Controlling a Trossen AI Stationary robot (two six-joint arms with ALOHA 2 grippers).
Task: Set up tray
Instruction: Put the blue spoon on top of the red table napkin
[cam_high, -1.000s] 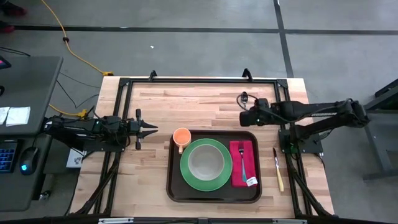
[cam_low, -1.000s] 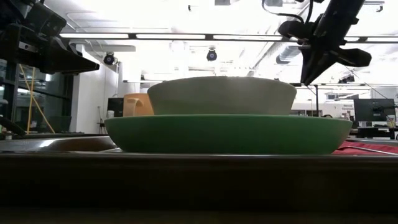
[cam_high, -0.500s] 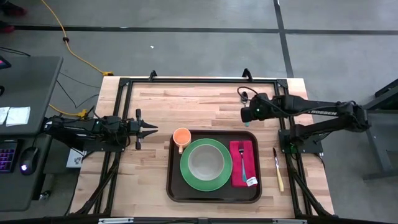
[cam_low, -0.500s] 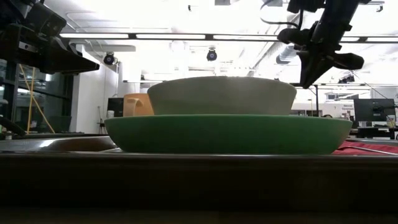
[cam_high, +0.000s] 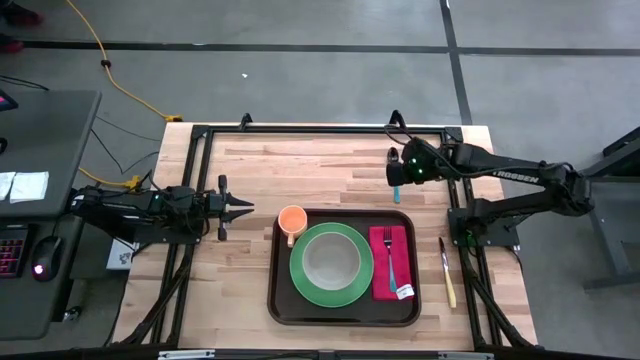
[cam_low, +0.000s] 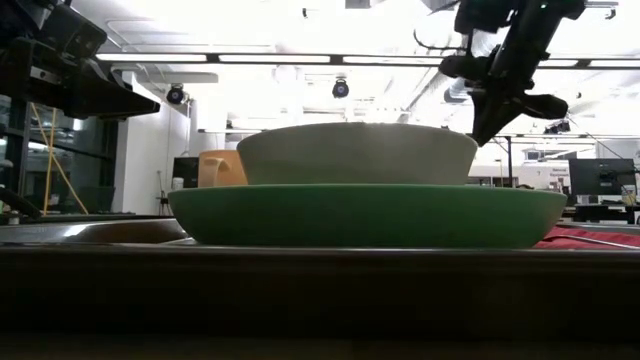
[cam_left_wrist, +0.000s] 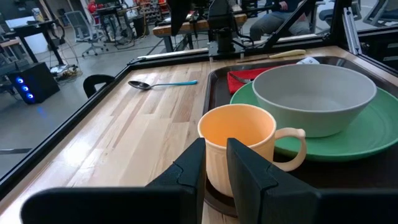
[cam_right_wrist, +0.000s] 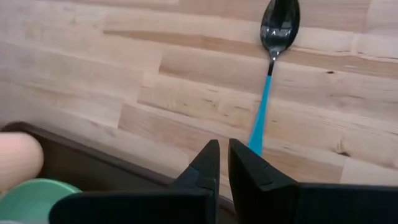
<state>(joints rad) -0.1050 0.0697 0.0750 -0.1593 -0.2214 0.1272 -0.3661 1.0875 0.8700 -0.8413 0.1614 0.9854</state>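
Fingers pinched shut and empty, the right end effector (cam_high: 398, 172) hovers over the spoon (cam_high: 397, 187) on the bench (cam_high: 250, 170) beyond the tray (cam_high: 281, 300); descending closed could knock its thin handle aside.

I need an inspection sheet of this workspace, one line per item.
Surface: wooden table, dry.
Job's things: tray holds green plate with bowl, orange cup, red napkin with fork.
Still to set: blue-handled spoon beyond the tray; knife at its right.
Grippers: left gripper parked left of the cup; right gripper shut, above the spoon.
Cables: yellow cable on floor.
Surroundings: desk, keyboard, mouse at left.
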